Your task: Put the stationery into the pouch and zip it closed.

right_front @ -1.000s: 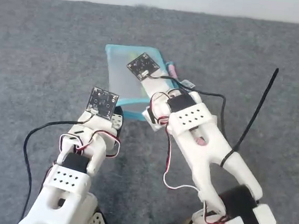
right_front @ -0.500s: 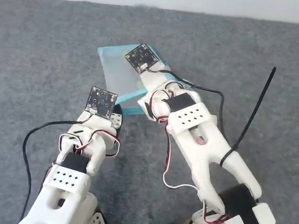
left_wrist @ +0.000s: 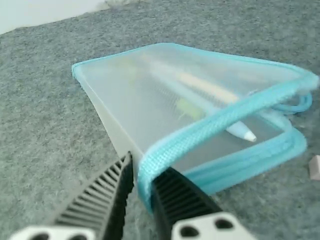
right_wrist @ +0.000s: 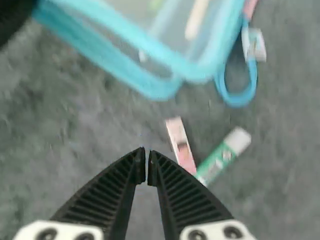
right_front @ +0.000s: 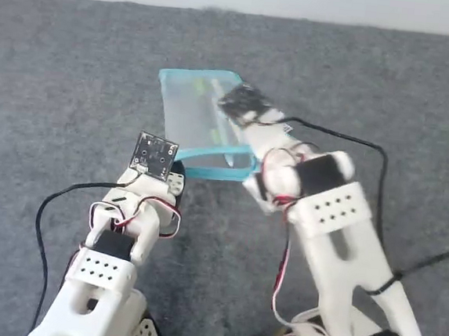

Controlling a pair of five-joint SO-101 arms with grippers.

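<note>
My left gripper [left_wrist: 143, 170] pinches the teal zip edge [left_wrist: 220, 119] of the translucent pouch [left_wrist: 145, 95], which lies open-mouthed on the grey mat [left_wrist: 45, 115] with pens [left_wrist: 236, 128] inside. My right gripper [right_wrist: 146, 152], pressed together and empty, hangs over a pink eraser [right_wrist: 178, 145] and a green-white stick [right_wrist: 220, 152] outside. Descending shut would likely shove them away, and that thin pinch may slip.

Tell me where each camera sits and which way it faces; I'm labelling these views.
High view: fixed above the arms, looking down over the grey table at the pouch; left arm and right arm show from above.
Left wrist view: on the left wrist, looking along the left gripper, shut on the pouch's teal edge.
Right wrist view: on the right wrist, looking down past the shut right gripper at a pink piece and a green-and-white stick.
Shared: all three show the pouch.
</note>
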